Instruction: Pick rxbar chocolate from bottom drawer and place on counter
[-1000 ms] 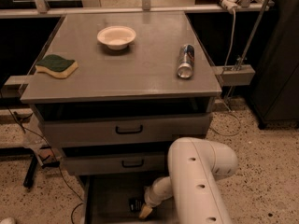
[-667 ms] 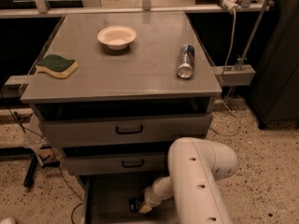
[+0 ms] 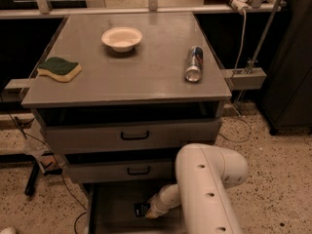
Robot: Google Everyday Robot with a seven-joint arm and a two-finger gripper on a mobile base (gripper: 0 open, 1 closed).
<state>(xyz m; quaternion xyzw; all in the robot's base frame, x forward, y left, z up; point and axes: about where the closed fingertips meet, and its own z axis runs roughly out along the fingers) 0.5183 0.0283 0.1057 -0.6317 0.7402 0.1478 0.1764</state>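
The bottom drawer [image 3: 114, 206] stands pulled out under the two upper drawers. On its floor lies the rxbar chocolate [image 3: 141, 209], a small black bar with pale print. My white arm [image 3: 204, 189] bends down into the drawer, and my gripper [image 3: 150, 211] sits right against the bar's right end, low over the drawer floor. Whether it holds the bar does not show. The counter [image 3: 146, 74] is the grey top of the cabinet above.
On the counter stand a white bowl [image 3: 122, 38] at the back, a green-and-yellow sponge [image 3: 59, 68] at the left and a can [image 3: 194, 64] lying at the right. The two upper drawers [image 3: 134, 135] stick out slightly above the arm. Cables lie on the floor at the left.
My gripper has closed most of the way inside the bottom drawer, staying against the black bar. Nothing on the counter has moved.
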